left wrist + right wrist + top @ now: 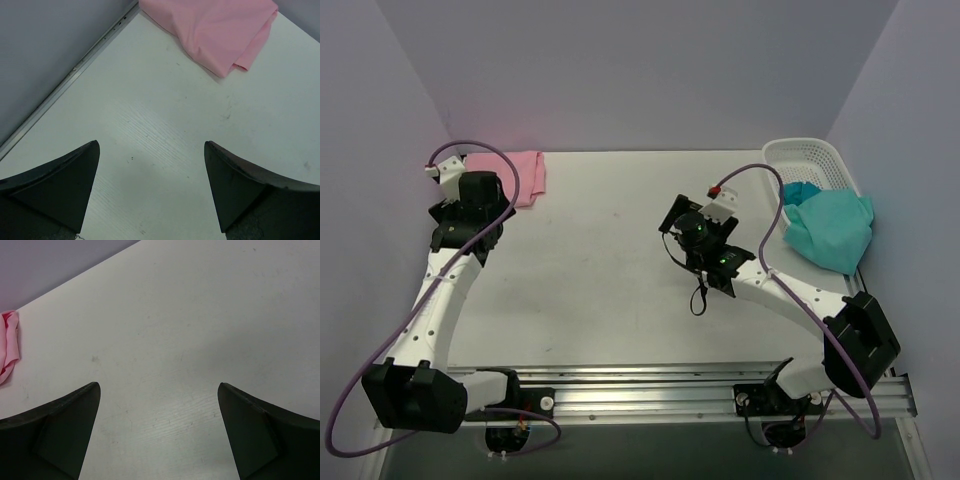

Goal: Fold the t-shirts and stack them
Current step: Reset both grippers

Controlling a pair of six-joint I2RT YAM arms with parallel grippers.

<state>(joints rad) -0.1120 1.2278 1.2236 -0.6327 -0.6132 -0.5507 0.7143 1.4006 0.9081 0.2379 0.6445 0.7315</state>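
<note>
pink t-shirt (520,172) folded far left, teal t-shirt (830,230) overhangs basket (808,153)

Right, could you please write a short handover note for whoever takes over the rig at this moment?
Grippers: the left gripper is open and empty, over bare table just short of the pink t-shirt. The right gripper is open and empty above mid-table.
Things: the pink t-shirt lies in the far left corner and looks folded. The teal t-shirt is crumpled, spilling over the edge of the white basket at far right.
Done: pink apparently folded.
Left: fetch the teal one, fold it, stack the two.
</note>
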